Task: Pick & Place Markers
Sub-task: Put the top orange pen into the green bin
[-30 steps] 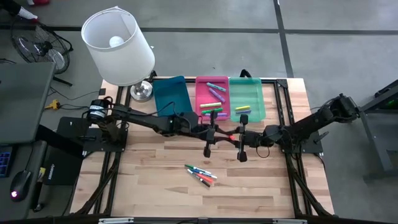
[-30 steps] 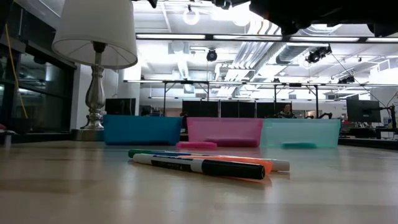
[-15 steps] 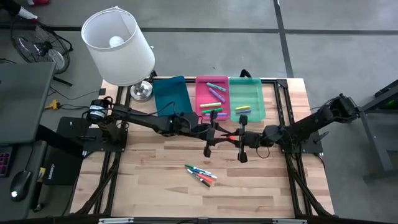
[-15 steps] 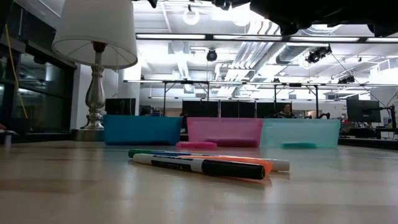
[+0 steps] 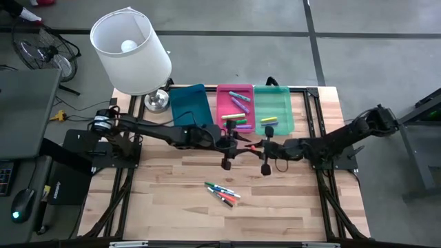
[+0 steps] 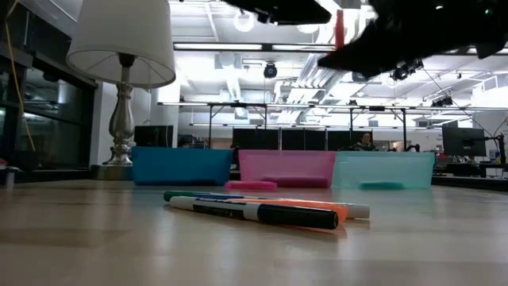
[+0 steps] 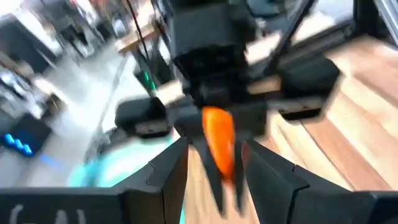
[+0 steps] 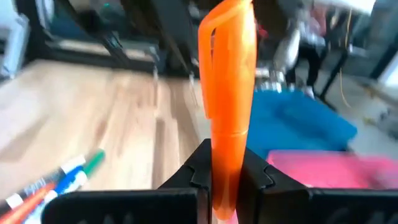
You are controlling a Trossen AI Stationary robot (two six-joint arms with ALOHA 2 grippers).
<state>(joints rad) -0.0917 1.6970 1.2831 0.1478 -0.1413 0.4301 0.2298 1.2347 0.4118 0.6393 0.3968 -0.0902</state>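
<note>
Bare counter (image 5: 172,207) lies open all around the loose markers (image 5: 222,193) below me; three trays (image 5: 238,103) line the far edge. My right jaws (image 5: 262,147) are clamped on an orange marker (image 8: 227,106), upright. My left jaws (image 5: 238,142) stand apart, flanking its other end.

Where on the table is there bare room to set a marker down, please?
Bare wood lies at the table's left part, beside the loose markers, and at its right front. The blue tray looks empty. It is crowded mid-table, where the left gripper and right gripper meet.
</note>
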